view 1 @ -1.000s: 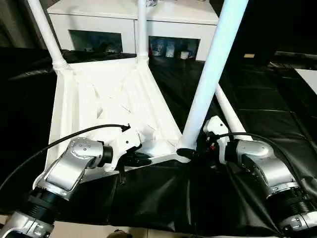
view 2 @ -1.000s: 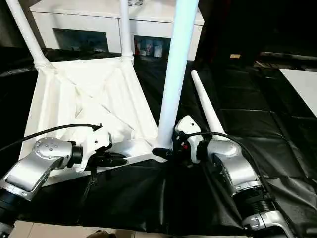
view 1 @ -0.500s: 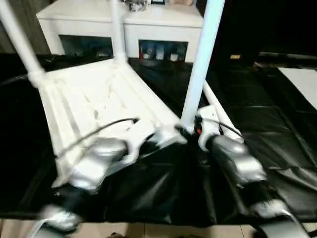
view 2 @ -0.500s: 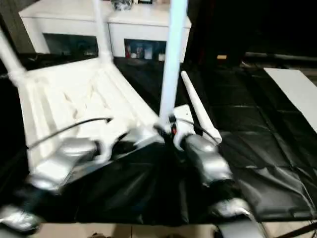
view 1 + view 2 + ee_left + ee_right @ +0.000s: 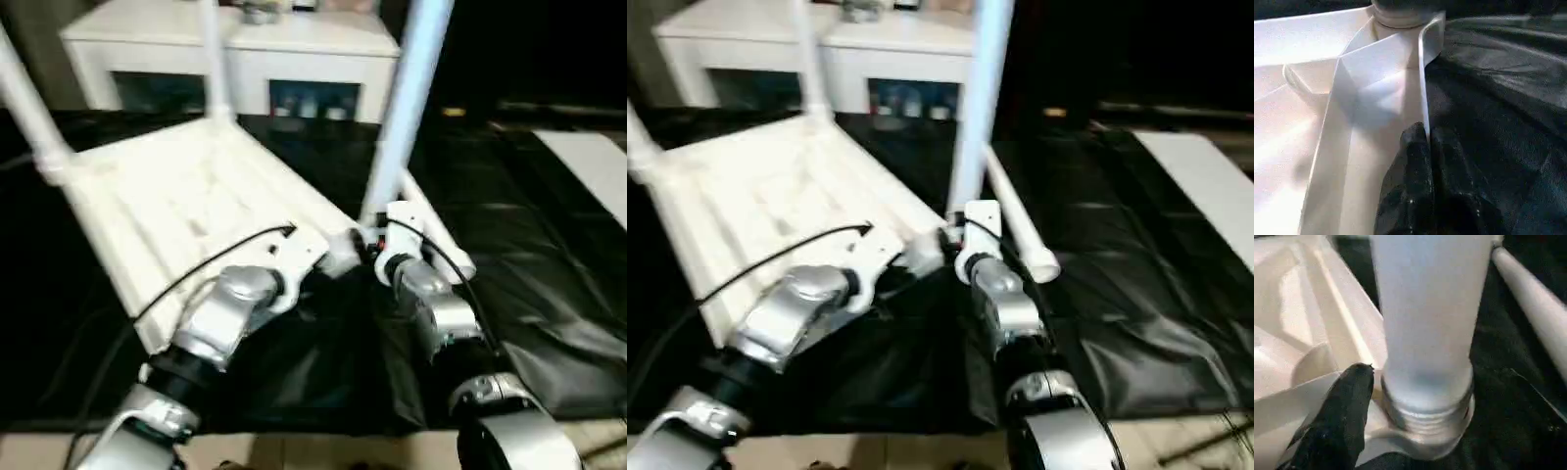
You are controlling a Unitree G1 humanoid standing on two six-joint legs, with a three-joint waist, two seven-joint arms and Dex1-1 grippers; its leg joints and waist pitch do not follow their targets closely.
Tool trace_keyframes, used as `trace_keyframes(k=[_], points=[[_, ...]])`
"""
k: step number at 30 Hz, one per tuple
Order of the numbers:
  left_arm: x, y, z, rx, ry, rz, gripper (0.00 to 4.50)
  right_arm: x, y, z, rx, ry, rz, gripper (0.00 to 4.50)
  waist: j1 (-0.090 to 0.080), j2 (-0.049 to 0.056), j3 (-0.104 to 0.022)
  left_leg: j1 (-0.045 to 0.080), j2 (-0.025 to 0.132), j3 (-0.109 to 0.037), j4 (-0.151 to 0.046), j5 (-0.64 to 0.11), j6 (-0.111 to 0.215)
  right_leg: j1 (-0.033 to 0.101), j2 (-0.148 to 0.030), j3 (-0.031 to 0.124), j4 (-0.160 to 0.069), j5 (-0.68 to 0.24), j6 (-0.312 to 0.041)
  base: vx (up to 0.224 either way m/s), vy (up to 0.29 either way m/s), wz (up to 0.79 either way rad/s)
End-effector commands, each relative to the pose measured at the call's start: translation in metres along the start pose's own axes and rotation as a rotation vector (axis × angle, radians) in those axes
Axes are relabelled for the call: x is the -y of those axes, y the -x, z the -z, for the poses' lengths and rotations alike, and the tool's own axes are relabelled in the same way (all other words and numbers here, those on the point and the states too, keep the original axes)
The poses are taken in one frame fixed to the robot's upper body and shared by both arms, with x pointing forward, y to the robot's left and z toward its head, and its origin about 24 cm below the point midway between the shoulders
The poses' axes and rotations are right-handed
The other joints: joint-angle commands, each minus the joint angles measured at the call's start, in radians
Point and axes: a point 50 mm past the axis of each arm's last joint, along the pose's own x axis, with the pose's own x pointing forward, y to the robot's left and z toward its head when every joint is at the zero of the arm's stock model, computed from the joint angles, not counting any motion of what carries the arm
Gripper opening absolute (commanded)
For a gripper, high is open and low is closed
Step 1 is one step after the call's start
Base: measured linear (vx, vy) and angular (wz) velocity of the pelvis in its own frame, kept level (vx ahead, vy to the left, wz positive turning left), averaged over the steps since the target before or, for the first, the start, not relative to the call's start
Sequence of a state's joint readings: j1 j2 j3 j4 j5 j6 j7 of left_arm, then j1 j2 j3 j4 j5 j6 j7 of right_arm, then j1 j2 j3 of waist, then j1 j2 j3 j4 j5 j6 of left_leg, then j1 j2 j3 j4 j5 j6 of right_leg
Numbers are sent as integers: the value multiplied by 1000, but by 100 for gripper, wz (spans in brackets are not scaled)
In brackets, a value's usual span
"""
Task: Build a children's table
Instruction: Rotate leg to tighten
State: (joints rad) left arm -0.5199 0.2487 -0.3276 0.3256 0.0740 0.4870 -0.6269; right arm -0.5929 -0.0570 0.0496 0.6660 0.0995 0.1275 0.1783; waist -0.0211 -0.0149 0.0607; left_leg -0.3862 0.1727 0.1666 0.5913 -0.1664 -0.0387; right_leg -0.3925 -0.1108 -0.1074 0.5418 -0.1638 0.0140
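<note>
My left gripper (image 5: 1427, 142) is clamped on the near rim of the top (image 5: 186, 211), steadying it upside down on the black sheet (image 5: 549, 255). My right gripper (image 5: 377, 257) brackets the leg (image 5: 1425, 323) at the near right socket; whether it grips, I cannot tell.

Black sheet (image 5: 549, 294) over the floor, bearing the upturned table top (image 5: 176, 206) and one loose leg (image 5: 1017, 220).

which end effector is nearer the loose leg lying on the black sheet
Right. The right end effector sits beside the loose leg, at the upright leg's base; the left end effector pinches the tabletop rim, farther off.
</note>
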Motion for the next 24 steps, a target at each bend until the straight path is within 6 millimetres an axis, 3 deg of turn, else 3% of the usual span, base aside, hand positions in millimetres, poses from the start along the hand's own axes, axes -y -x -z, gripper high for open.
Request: trace_keyframes(k=[1,4,7,8,10,12,13,17,19,20,22,24], points=[[-2,6,9,-41,-45,28,0,12,7,-7,27,66,-32,384,0,4,-56,31,50,-41,-97,-649,-77,16,-54,31,-75,-569,-84,0,0,0],[-3,14,14,-52,-75,82,0,24,18,-8,25,89,-107,384,7,4,-57,31,50,-35,-95,-613,-55,14,-55,37,-75,-548,-100,0,0,0],[-2,26,18,-46,-120,198,0,39,33,-7,5,150,-227,384,18,9,-58,36,55,-31,-96,-597,-50,12,-51,44,-68,-494,-128,0,0,0],[2,32,19,-23,-154,285,0,43,39,-5,-9,168,-286,384,20,9,-56,31,56,-29,-99,-596,-49,13,-48,48,-63,-469,-137,0,0,0],[4,38,20,-17,-163,347,0,45,46,-5,-21,173,-356,384,28,12,-59,34,57,-25,-100,-584,-48,12,-46,52,-56,-429,-153,0,0,0],[6,44,21,-4,-168,413,0,43,53,-3,-37,182,-455,384,32,8,-59,36,57,-19,-100,-563,-44,11,-44,57,-52,-392,-174,0,0,0],[5,46,21,-9,-170,423,0,41,57,-1,-55,199,-514,384,42,10,-61,39,59,-15,-98,-542,-39,12,-45,61,-49,-374,-181,0,0,0],[1,48,21,-20,-159,424,0,37,61,4,-91,232,-589,384,60,0,-61,46,57,0,-91,-488,-33,3,-42,75,-40,-356,-205,0,0,0],[0,49,21,-17,-160,426,0,36,61,6,-104,249,-609,384,64,-10,-63,36,54,3,-87,-442,-22,7,-42,81,-33,-353,-201,0,0,0],[-1,50,21,-17,-163,427,0,35,61,7,-110,257,-622,384,66,-10,-64,40,54,7,-85,-431,-15,3,-42,85,-33,-370,-199,0,0,0],[-1,50,21,-16,-166,429,0,34,61,9,-118,262,-641,384,67,-8,-66,31,55,7,-85,-388,-5,11,-42,86,-27,-351,-198,0,0,0],[-1,51,21,-16,-165,432,0,33,63,9,-127,263,-676,384,71,-9,-67,31,57,7,-84,-367,-2,12,-40,85,-24,-338,-198,0,0,0]])
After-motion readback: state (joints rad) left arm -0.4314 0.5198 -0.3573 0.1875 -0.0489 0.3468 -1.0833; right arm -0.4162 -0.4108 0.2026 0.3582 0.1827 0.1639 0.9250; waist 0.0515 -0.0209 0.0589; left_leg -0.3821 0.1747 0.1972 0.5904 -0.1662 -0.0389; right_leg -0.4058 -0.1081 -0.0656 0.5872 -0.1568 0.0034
